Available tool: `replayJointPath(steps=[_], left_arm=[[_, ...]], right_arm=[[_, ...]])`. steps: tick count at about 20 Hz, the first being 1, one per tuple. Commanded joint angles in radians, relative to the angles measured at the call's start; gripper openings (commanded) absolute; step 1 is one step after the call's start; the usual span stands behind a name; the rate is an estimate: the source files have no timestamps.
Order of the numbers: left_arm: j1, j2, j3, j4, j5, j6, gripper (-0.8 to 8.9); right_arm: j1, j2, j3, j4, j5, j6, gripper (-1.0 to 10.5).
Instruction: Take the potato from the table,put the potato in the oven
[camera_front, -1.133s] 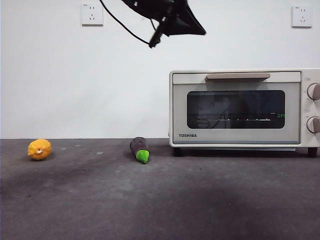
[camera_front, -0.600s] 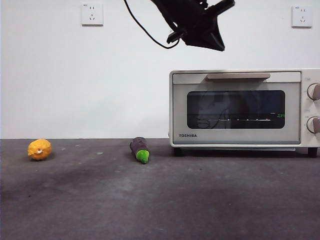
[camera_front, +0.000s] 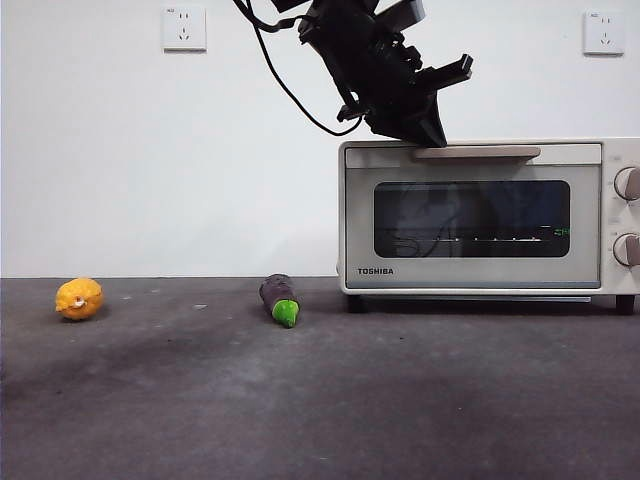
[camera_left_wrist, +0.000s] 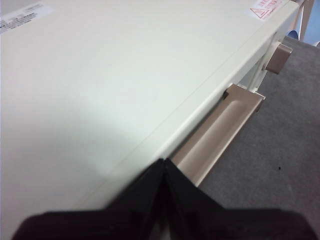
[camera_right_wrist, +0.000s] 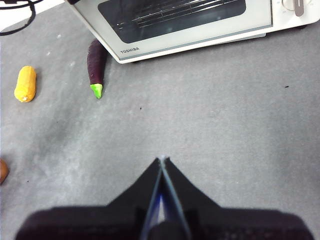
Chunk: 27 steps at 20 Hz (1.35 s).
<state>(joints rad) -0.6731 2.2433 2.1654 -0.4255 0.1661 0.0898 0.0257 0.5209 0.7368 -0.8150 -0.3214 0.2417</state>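
The cream TOSHIBA oven (camera_front: 372, 230) stands at the right on the table (camera_front: 320, 400), its dark glass door closed. My left gripper (camera_front: 428, 136) is shut and empty, its tip just above the left end of the tan bar handle (camera_front: 476, 152). In the left wrist view the closed jaws (camera_left_wrist: 164, 163) point at the oven's top front edge (camera_left_wrist: 100, 75), right by the handle (camera_left_wrist: 217, 132). High over the table, my right gripper (camera_right_wrist: 162, 160) is shut and empty. Only an orange-brown sliver of the potato (camera_right_wrist: 2, 171) shows, at the edge of the right wrist view.
A yellow-orange lumpy fruit (camera_front: 79, 298) lies far left on the table, also seen from above (camera_right_wrist: 25, 83). A dark purple eggplant with a green tip (camera_front: 280, 298) lies near the oven's left corner (camera_right_wrist: 96, 62). Two knobs (camera_front: 627, 183) sit on the oven's right side.
The left arm has swung to the right and come down, from high above the middle of the table to the oven's top front edge by the handle.
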Motion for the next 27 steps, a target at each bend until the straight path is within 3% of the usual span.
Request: replayJointPath(steps=[1, 16, 19, 23, 27], left_arm=[[0.003, 0.031, 0.000, -0.019, -0.007, 0.015, -0.06], [-0.008, 0.033, 0.000, -0.189, -0.010, 0.005, -0.06], [-0.010, 0.033, 0.000, -0.227, -0.010, -0.009, -0.06], [-0.015, 0.036, 0.000, -0.270, -0.010, -0.014, -0.06], [-0.029, 0.064, 0.000, -0.302, -0.010, -0.067, -0.06]], right_arm=[[0.000, 0.000, 0.005, 0.003, 0.002, -0.011, -0.1], [0.000, -0.002, 0.005, -0.098, -0.005, -0.010, -0.1], [0.000, -0.002, 0.014, -0.137, -0.112, -0.005, -0.1], [0.000, -0.002, 0.088, -0.187, -0.130, -0.007, -0.1], [0.000, -0.002, 0.232, -0.269, -0.092, -0.030, -0.1]])
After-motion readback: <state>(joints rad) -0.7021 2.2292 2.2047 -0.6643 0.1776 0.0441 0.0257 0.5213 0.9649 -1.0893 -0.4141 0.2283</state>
